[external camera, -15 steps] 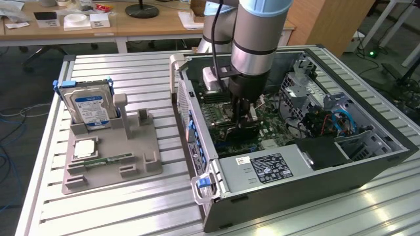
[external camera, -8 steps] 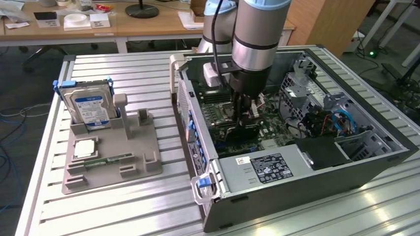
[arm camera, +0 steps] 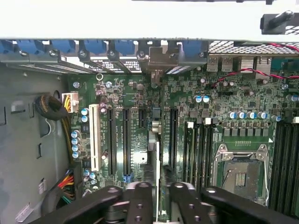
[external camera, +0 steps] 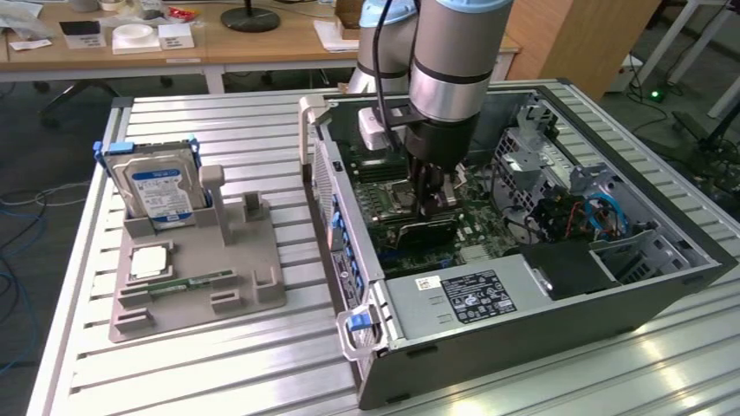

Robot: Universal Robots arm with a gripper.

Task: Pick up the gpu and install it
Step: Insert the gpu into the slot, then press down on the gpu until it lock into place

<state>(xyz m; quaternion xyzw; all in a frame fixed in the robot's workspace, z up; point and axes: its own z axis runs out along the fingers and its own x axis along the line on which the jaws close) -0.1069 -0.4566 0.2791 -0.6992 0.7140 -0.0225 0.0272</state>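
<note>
Centre-right of the exterior frame, the open black-and-grey metal computer case [external camera: 486, 295] lies on the slatted aluminium table [external camera: 197, 364]. Inside it, the black robot gripper [external camera: 431, 204] hangs directly over the thin dark gpu card [arm camera: 158, 144], which stands edge-on on the green motherboard [arm camera: 233, 107]. Left of the frame, the grey plastic holder tray [external camera: 249, 290] carries the silver blue-labelled hard drive [external camera: 159, 189], upright at its back.

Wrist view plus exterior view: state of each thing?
computer case: on its side, side panel off.
gpu: on edge over the motherboard slots, bracket at the rear wall.
gripper: down inside the computer case, at the gpu.
hard drive: upright in the grey holder.
memory stick: on its long edge in the grey holder.
</note>
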